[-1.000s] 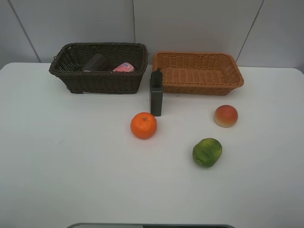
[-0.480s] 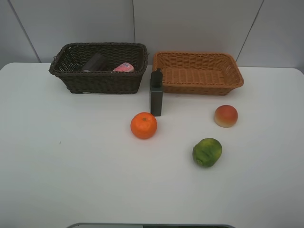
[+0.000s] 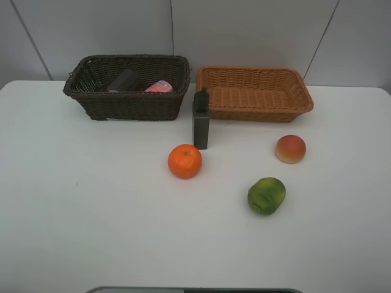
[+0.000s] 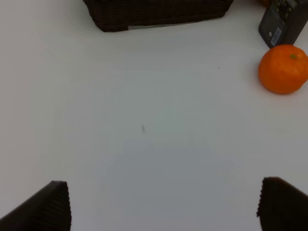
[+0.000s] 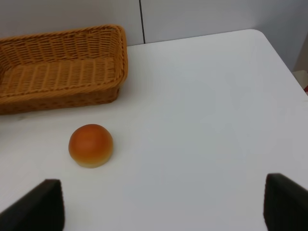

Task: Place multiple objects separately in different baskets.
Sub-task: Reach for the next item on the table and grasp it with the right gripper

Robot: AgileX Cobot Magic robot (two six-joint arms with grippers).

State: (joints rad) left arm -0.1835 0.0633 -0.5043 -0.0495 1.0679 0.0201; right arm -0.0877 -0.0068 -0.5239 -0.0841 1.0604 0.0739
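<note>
The dark brown basket (image 3: 125, 105) holds the mauve cup (image 3: 124, 80), lying down, and the pink bottle (image 3: 159, 86). The orange-tan basket (image 3: 253, 113) holds nothing. The dark grey bottle (image 3: 200, 119) stands upright in front of the gap between the baskets. The orange (image 3: 184, 161), the peach-like fruit (image 3: 290, 149) and the green fruit (image 3: 266, 195) lie on the table. Neither gripper shows in the high view. My left gripper (image 4: 163, 207) is open and empty, with the orange (image 4: 283, 69) ahead of it. My right gripper (image 5: 161, 207) is open and empty, with the peach-like fruit (image 5: 90, 145) ahead of it.
The white table (image 3: 91, 213) meets a grey panelled wall behind the baskets. The left wrist view shows the dark basket's wall (image 4: 154, 12) and the grey bottle (image 4: 284, 21). The right wrist view shows the tan basket (image 5: 57, 77) and the table's corner (image 5: 269, 41).
</note>
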